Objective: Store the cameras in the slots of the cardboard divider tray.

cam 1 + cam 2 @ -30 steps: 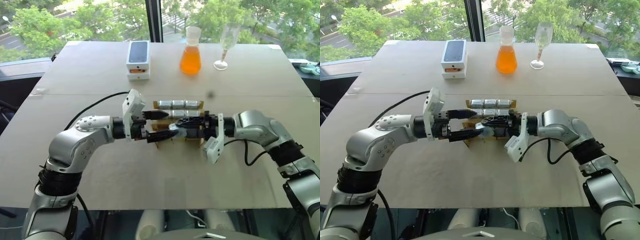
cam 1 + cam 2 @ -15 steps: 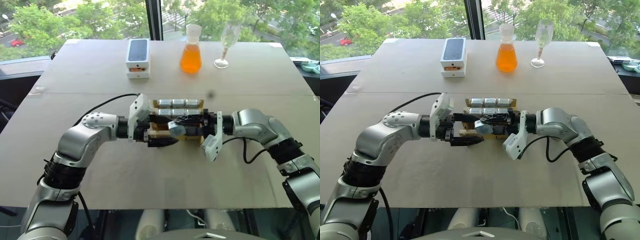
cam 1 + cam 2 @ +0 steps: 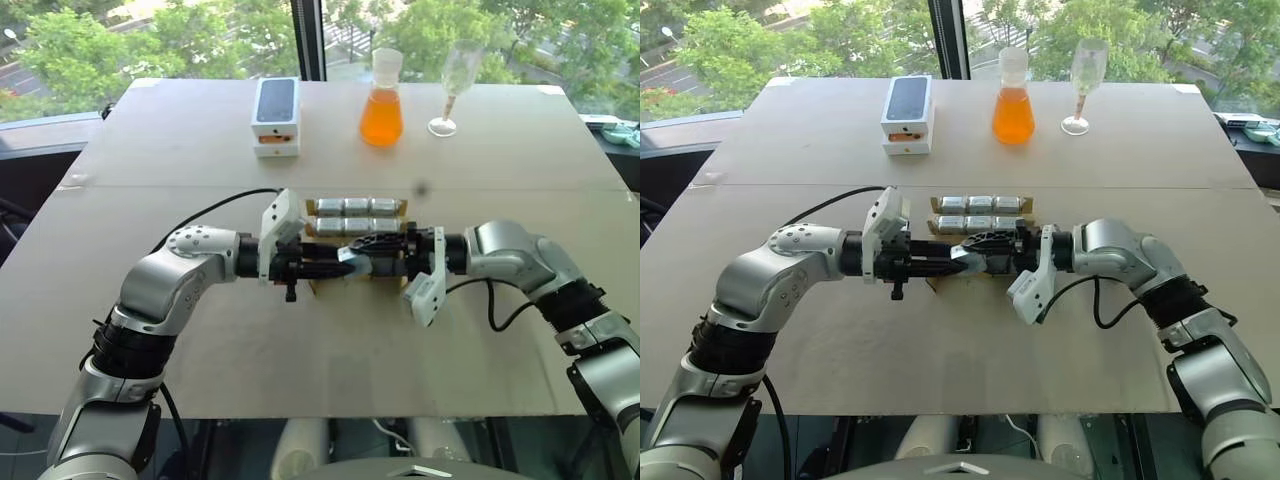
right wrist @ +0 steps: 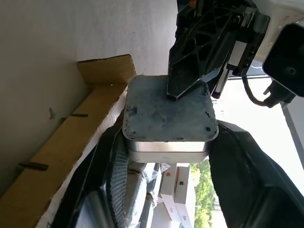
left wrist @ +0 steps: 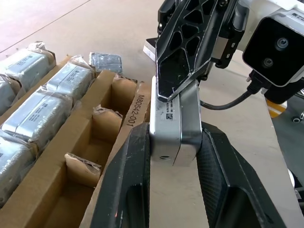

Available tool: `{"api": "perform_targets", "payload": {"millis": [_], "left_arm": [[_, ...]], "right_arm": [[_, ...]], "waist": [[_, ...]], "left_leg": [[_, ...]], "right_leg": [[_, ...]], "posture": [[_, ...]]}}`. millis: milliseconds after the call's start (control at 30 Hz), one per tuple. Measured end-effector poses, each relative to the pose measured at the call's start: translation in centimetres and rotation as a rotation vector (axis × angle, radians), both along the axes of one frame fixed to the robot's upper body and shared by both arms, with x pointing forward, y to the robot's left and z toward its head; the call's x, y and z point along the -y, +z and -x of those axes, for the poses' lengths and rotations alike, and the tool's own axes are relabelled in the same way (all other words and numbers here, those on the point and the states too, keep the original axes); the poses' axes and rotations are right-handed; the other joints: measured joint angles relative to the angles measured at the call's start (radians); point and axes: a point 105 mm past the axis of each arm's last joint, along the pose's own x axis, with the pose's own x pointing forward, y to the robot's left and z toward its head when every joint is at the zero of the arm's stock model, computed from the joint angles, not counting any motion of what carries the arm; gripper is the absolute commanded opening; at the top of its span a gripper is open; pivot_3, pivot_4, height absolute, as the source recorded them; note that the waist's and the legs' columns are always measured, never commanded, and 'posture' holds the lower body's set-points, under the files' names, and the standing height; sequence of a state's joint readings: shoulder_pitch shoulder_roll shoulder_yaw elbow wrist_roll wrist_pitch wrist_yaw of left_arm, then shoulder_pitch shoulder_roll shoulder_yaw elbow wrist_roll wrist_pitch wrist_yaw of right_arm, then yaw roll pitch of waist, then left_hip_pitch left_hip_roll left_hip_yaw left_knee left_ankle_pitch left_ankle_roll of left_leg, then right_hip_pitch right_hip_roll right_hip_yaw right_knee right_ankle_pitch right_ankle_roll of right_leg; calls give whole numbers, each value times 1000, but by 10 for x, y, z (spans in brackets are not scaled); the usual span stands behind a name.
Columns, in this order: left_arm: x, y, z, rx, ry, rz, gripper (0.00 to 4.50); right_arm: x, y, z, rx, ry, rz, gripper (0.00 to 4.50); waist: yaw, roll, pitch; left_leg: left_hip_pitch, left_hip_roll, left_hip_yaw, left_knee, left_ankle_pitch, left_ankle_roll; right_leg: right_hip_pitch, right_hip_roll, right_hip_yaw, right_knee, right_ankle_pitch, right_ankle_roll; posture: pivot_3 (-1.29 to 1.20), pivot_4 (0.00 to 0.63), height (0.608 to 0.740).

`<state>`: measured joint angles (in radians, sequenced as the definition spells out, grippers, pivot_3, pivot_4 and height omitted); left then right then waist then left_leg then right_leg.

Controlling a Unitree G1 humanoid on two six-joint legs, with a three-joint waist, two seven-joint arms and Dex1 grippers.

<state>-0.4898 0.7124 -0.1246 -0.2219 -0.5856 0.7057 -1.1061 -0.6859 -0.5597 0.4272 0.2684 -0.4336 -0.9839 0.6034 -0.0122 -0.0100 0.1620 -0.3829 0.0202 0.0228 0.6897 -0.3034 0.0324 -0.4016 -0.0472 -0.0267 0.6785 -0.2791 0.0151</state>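
At the centre of the frame both grippers meet over the cardboard divider tray [image 5: 110, 105]. The left gripper [image 5: 175, 156] is clamped on a silver block [image 5: 174, 124], while the right gripper [image 3: 962, 253] touches the same block with its jaws slackening. If the right lets go before the left grips firmly, the block may tilt or drop onto the counter [image 3: 300, 340] beside the empty slots.
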Motion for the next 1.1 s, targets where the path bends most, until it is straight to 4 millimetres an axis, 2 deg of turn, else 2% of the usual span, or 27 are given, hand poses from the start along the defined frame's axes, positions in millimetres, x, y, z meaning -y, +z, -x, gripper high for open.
{"api": "perform_targets", "payload": {"millis": [67, 233, 267, 333, 367, 400, 467, 500, 600, 700, 800, 867, 933, 1100], "left_arm": [[3, 2, -3, 26, 2, 10, 774], [-2, 13, -22, 102, 23, 13, 774], [-3, 16, -24, 137, 9, 7, 774], [-11, 22, -28, 182, 4, -5, 774], [-19, 24, -31, 214, -1, -19, 774], [-24, 24, -32, 231, 1, -33, 774], [-39, 17, -37, 270, -9, -87, 774], [-42, 14, -38, 272, -9, -96, 774], [-35, 8, -40, 337, -51, -65, 774], [-32, -3, -44, 352, -86, -72, 774], [-26, -10, -49, 363, -110, -79, 774], [-22, -13, -50, 389, -157, -104, 774], [-23, -14, -52, 395, -168, -107, 774], [-24, -15, -57, 398, -183, -97, 774]], "right_arm": [[-1, -6, -2, -86, -45, -13, 4453], [4, 1, -4, -258, -123, -138, 4453], [11, 2, -2, -304, -144, -170, 4453], [28, 1, 2, -416, -204, -238, 4453], [47, -6, 3, -541, -283, -293, 4453], [57, -10, 5, -609, -326, -322, 4453], [88, -24, 17, -871, -464, -446, 4453], [92, -27, 19, -917, -483, -463, 4453], [111, -40, 34, -1110, -536, -579, 4453], [140, -50, 59, -1273, -542, -711, 4453], [150, -44, 78, -1261, -451, -749, 4453], [149, -35, 94, -1234, -313, -806, 4453], [148, -37, 105, -1255, -285, -772, 4453], [147, -38, 113, -1238, -254, -741, 4453]], "waist": [[2, 0, 0], [2, 0, 0], [4, 0, 0], [9, 0, 0], [14, 0, 0], [16, 0, 0], [24, 0, 0], [24, 0, 0], [26, -1, 1], [31, -2, 1], [25, -2, 1], [21, -2, 2], [21, -2, 2], [26, -2, 2]], "left_leg": [[0, 0, 0, 0, 0, 0], [0, 0, 0, 1, 0, 0], [-1, 0, -1, 1, 0, 0], [-1, 0, -1, 1, 0, 0], [-2, 0, -1, 0, 0, 0], [-2, 0, -1, 0, 0, 1], [-2, -1, 0, 0, 0, 1], [-2, -1, 0, 0, 0, 1], [-1, -1, 0, 0, 0, 1], [0, -2, -1, 0, -3, 6], [1, -2, -1, 1, -3, 6], [2, 0, -1, 1, -3, 6], [2, 0, -1, 1, -3, 6], [2, 0, -1, 2, -3, 6]], "right_leg": [[0, 0, 0, 0, 0, 0], [0, 0, 0, 1, 0, 0], [0, 0, -1, 0, 0, 0], [0, 0, -1, -1, 0, 0], [0, -1, -2, -1, 0, 0], [0, -1, -2, -2, 0, 0], [0, -1, -2, -2, 0, 0], [-1, -1, -1, -2, 0, 0], [0, -1, -1, 0, 0, 0], [2, 3, -2, 0, 0, 0], [2, 5, -1, 1, 1, 1], [2, 7, 1, 1, 1, 1], [2, 8, 1, 1, 1, 1], [2, 8, 1, 1, 1, 1]], "posture": [[0, 150, 740], [0, 150, 740], [0, 150, 740], [0, 150, 740], [0, 150, 740], [0, 150, 740], [0, 150, 740], [0, 150, 740], [0, 150, 740], [0, 150, 740], [0, 150, 740], [0, 150, 740], [0, 150, 740], [0, 150, 740]]}}
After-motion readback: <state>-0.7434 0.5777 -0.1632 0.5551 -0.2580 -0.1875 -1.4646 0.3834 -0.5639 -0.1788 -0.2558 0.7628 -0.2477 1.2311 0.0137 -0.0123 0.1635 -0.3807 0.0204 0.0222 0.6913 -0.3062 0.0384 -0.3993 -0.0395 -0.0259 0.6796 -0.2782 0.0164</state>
